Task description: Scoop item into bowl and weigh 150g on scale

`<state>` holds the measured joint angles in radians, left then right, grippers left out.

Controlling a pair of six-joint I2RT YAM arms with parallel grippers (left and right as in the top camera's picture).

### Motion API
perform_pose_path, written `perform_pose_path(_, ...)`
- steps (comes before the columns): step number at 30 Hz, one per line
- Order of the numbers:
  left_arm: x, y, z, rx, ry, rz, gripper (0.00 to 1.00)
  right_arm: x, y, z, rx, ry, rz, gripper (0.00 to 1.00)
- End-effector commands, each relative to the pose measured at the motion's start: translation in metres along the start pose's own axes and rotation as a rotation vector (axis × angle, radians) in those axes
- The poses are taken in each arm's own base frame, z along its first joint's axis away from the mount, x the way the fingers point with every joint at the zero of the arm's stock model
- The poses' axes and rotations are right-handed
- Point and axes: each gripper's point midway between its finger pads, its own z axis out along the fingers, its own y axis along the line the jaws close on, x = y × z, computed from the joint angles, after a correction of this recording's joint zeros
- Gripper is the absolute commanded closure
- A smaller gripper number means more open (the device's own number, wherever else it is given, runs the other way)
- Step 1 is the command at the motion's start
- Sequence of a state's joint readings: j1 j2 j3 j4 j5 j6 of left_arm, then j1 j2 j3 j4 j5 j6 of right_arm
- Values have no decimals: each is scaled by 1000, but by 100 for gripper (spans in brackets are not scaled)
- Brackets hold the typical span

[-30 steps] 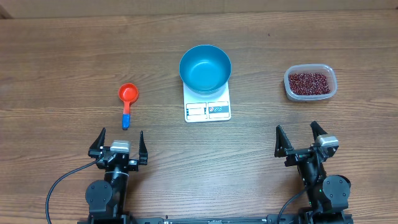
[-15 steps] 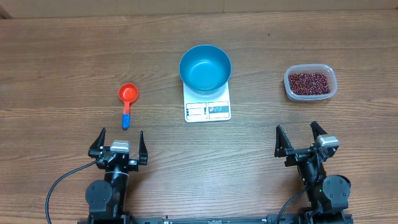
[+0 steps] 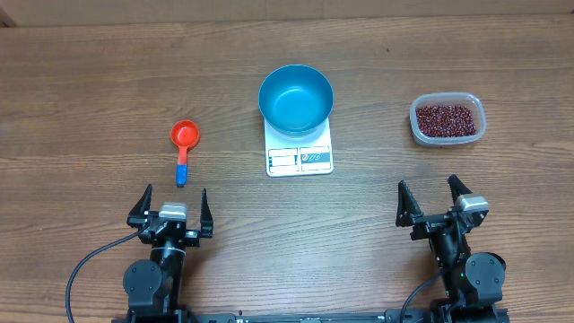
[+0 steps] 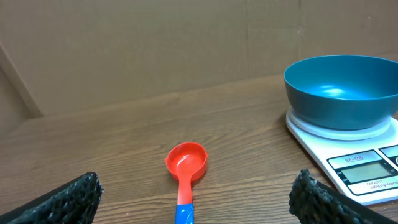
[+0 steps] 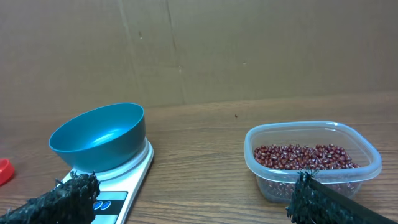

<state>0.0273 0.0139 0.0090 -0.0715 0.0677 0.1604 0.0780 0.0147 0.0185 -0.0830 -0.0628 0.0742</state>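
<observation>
Count, overhead view, 12 o'clock taken as the far edge of the table (image 3: 90, 72):
- one teal bowl (image 3: 296, 99)
- one white kitchen scale (image 3: 300, 158)
- one clear plastic tub (image 3: 419, 130)
- one heap of dark red beans (image 3: 446, 118), too many to count singly
- one red measuring scoop (image 3: 184, 144) with a blue handle end
- my two grippers, left gripper (image 3: 176, 190) and right gripper (image 3: 428, 182)

Change against the frames from a second and half a second ago: none found. Bowl, scale, tub and scoop lie where they lay, and both of my grippers have stayed put.

State of my tools: both grippers have their fingers spread wide and hold nothing. Both rest near the 6 o'clock edge of the table, left toward 7 o'clock, right toward 5 o'clock.

Positions:
- The bowl sits upright on the scale, over its 12 o'clock half. The display panel at the scale's 6 o'clock edge is uncovered.
- The beans all lie inside the tub, at about 2 o'clock on the table.
- The scoop lies at about 9 o'clock from the scale, cup toward 12 o'clock, handle toward 6 o'clock.
- From my left gripper, the scoop is at 12 o'clock, near but not touching. The bowl and scale are at 1 to 2 o'clock.
- From my right gripper, the tub of beans is at 12 to 1 o'clock, well apart. The bowl is at 10 to 11 o'clock.
</observation>
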Motion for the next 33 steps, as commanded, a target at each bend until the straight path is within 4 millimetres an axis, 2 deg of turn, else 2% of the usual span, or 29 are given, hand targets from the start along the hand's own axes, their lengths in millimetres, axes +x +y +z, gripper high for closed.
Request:
perform_pose_path(1,1,1,0,-4,-2,-7,0,1,-3,0,14,-7,-1,0)
perform_pose_path(9,-1,1,0,-5,-8,50,0,1,-3,0,14,-7,-1,0)
perform_pose_path(20,1,1,0,-6,-1,48,0,1,-3,0,14,-7,-1,0)
perform_pose_path(23,1,1,0,-3,-1,1,0,1,-3,0,14,-7,-1,0)
perform_pose_path(30,-13,-4,-1,35,-47,-124,1,1,-3,0,14,-7,-1,0)
perform_pose_path(33,-26,-4,-4,44,-74,-143,0,1,-3,0,14,-7,-1,0)
